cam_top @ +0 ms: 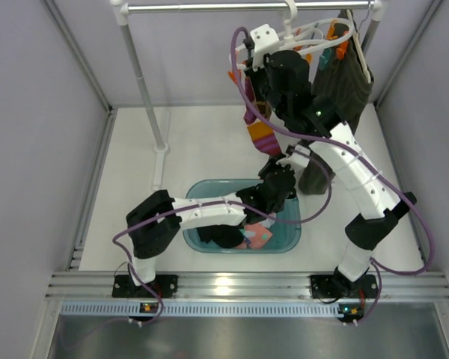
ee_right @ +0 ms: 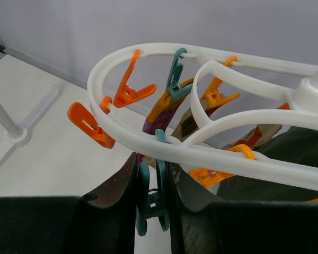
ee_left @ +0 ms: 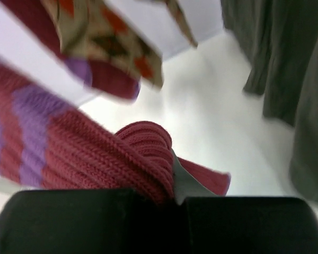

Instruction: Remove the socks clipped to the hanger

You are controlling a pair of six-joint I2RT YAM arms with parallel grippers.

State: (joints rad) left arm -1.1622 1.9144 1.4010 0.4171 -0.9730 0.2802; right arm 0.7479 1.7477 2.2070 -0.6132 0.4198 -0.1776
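Note:
A striped sock [cam_top: 260,129] with purple and red bands hangs from the white ring hanger [cam_top: 307,34] on the top rail. My left gripper [cam_top: 280,173] is shut on the sock's red ribbed end [ee_left: 132,159]. My right gripper [cam_top: 273,63] is up at the hanger [ee_right: 212,153], shut on a teal clip [ee_right: 153,203] whose handles are squeezed between the fingers [ee_right: 116,185]. Orange clips [ee_right: 93,127] and another teal clip [ee_right: 175,79] hang on the ring. A pink dotted sock [cam_top: 256,235] and a black sock [cam_top: 217,235] lie in the teal basin [cam_top: 292,232].
A dark olive garment [cam_top: 344,82] hangs at the right end of the rail, close behind my right arm; it also shows in the left wrist view [ee_left: 286,69]. The rack's white post [cam_top: 146,90] stands at the back left. Grey walls close in both sides.

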